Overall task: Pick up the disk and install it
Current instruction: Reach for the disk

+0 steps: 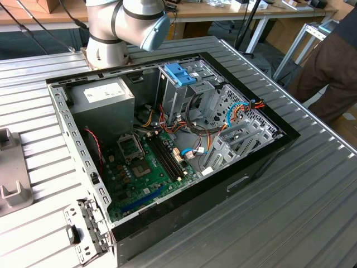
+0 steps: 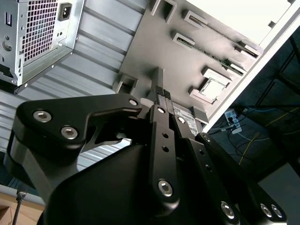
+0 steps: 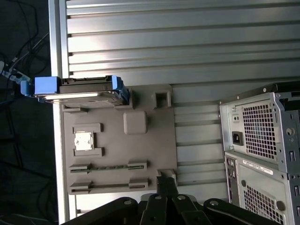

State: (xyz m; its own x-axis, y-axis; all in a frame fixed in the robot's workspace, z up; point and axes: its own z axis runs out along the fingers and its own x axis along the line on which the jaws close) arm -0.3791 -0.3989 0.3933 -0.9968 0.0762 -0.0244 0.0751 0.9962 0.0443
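Well apart from the hand, the disk sits at the far end of a grey fixture plate on the table. The hand is narrow, fingers together and empty, over the plate's near edge. In the exterior view the plate lies at nine o'clock from the open computer case.

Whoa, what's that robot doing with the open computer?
A robot arm stands by an opened computer case on a ribbed metal table. Its job is to fit the disk, which lies at one end of a grey tray beside the case. The jaws are closed together with nothing in them, over the tray's other end, away from the disk. So the disk is not picked up yet.
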